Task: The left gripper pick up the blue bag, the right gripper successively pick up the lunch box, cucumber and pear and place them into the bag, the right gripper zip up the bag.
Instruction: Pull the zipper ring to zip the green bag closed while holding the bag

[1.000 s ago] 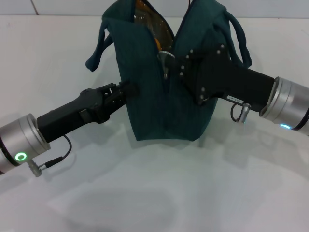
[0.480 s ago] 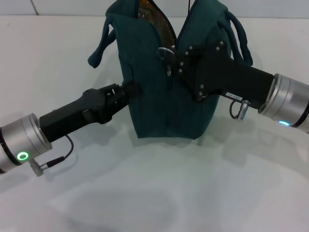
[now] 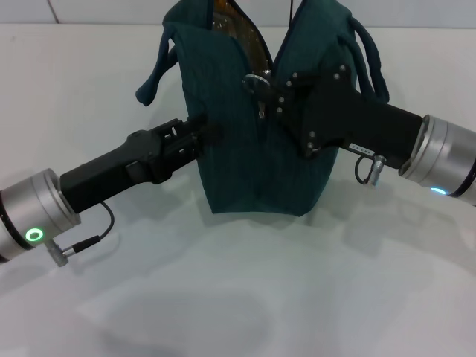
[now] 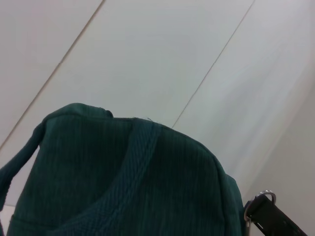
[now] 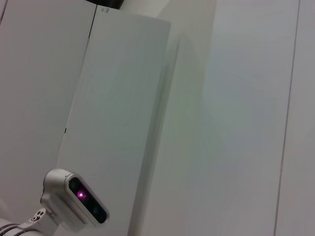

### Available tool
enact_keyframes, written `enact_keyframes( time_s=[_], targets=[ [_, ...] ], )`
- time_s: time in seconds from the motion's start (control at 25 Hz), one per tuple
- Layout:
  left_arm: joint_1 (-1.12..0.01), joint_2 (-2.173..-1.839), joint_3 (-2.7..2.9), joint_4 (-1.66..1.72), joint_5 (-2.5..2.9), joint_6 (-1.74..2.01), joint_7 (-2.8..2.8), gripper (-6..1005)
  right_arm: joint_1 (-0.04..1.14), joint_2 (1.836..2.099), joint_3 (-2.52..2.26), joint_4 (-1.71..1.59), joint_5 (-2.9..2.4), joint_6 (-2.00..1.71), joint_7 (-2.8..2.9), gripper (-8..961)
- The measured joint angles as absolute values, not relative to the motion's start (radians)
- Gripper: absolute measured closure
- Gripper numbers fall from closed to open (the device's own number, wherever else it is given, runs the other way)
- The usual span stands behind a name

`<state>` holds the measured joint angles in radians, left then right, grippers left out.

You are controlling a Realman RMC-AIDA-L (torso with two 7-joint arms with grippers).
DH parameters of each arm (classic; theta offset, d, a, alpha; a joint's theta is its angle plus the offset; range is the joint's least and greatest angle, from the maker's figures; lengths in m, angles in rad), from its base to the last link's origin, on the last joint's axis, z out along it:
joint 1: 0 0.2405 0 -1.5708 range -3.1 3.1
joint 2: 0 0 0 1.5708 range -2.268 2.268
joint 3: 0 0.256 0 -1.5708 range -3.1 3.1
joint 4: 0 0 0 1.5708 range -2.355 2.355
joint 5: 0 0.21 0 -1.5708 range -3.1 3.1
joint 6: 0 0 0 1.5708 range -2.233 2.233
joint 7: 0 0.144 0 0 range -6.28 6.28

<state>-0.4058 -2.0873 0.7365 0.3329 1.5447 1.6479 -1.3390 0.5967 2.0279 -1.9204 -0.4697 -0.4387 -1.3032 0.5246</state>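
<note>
The blue bag (image 3: 245, 149) stands upright on the white table, and its fabric fills the lower part of the left wrist view (image 4: 123, 187). My left gripper (image 3: 202, 134) is opening at the bag's left side wall. My right gripper (image 3: 269, 88) reaches in from the right, shut on the ring zipper pull (image 3: 256, 80) high on the bag's front. Above the pull the zip gapes, showing foil lining (image 3: 236, 26) with an orange glint. The lunch box, cucumber and pear are out of view.
Bare white table (image 3: 238, 297) spreads in front of the bag. One loop handle (image 3: 155, 63) hangs at the bag's left, the other (image 3: 368, 56) at its right. The right wrist view shows only a white wall and a small grey camera unit (image 5: 74, 199).
The right gripper has held the zipper pull in place. The left gripper rose a little with the bag's side, and the bag shifted slightly right.
</note>
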Motion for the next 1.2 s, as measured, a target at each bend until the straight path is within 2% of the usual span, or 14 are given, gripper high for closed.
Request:
enact_keyframes(
  time_s=[0.24,0.64,1.2],
  targets=[
    [-0.408,-2.089,0.748,0.318,1.547,1.648,-1.342,426,0.599,2.028,-1.922,-0.469,-0.439,-1.307,0.522,943],
    [-0.441,-2.091,0.759,0.282,1.554,1.600,-1.336,266,0.603,2.028,-1.930,-0.474,-0.443,-1.307,0.521,943],
    [-0.381,-2.084,0.750,0.292,1.453,1.603,-1.340,267,0.603,2.028,-1.930,-0.471,-0.449,-1.319,0.522,943]
  ],
)
